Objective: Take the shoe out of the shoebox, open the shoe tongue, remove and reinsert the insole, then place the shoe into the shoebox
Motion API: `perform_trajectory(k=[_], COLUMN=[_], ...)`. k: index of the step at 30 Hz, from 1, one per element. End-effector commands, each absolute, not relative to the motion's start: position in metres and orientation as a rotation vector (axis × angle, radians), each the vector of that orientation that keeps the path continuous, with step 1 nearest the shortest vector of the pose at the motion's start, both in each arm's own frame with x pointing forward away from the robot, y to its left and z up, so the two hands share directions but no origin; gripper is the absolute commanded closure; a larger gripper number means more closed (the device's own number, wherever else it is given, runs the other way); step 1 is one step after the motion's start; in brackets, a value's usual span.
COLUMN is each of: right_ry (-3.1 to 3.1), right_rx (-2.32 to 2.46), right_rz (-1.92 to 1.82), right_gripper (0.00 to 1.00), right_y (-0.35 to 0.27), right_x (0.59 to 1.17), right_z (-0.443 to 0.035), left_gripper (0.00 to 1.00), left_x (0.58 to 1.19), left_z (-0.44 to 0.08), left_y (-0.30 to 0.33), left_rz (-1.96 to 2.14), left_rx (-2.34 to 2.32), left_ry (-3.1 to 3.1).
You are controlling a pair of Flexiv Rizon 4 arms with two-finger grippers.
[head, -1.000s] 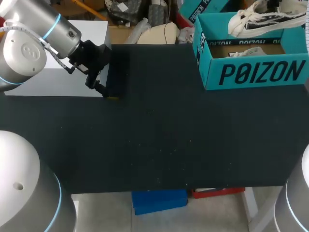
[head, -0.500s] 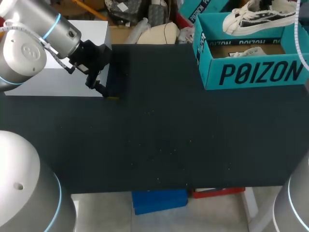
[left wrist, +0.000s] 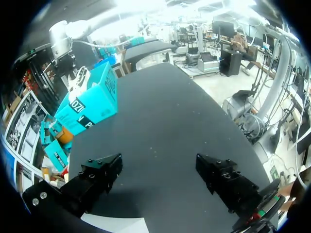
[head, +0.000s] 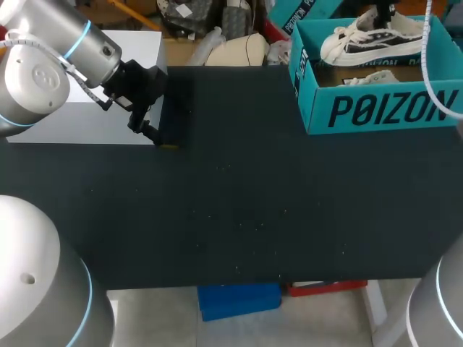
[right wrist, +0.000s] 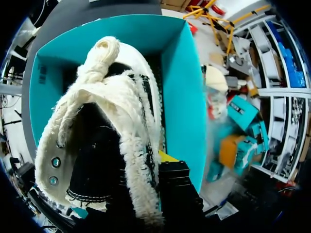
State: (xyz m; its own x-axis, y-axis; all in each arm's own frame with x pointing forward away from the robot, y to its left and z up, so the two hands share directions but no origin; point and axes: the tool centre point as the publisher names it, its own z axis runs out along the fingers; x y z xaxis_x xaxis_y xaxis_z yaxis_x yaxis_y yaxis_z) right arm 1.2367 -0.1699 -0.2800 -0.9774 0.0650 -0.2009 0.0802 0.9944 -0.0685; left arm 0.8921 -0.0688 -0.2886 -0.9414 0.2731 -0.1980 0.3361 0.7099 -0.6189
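Clamped on the white-and-black canvas shoe [head: 365, 40] over the teal cardboard shoebox [head: 376, 108], the right gripper [right wrist: 143, 165] seems to be lowering the shoe into the box and should next release it there.

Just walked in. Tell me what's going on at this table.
The right gripper is clamped on a white-and-black sneaker, holding it in the open top of the teal shoebox at the far right corner of the table. The left gripper sits open and empty near the table's far left edge.
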Motion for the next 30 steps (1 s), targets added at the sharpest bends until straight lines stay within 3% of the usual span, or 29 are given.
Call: perform_trajectory(k=[1, 26, 30], right_ry=[2.953, 3.041, 3.040], right_rx=[0.105, 0.102, 0.103], right_rz=[-0.091, -0.021, -0.036], right_gripper=[1.00, 1.00, 0.76], right_y=[-0.172, -0.166, -0.167], right_x=[1.252, 1.258, 1.254], right_z=[-0.304, -0.376, -0.368], left_gripper=[0.00, 0.00, 0.00], left_x=[0.891, 0.891, 0.891], left_z=[-0.289, -0.289, -0.289], left_y=[-0.068, -0.068, -0.068], left_rz=[-1.044, -1.044, -1.044], left_rx=[0.504, 0.504, 0.504], left_ry=[2.819, 2.819, 2.819])
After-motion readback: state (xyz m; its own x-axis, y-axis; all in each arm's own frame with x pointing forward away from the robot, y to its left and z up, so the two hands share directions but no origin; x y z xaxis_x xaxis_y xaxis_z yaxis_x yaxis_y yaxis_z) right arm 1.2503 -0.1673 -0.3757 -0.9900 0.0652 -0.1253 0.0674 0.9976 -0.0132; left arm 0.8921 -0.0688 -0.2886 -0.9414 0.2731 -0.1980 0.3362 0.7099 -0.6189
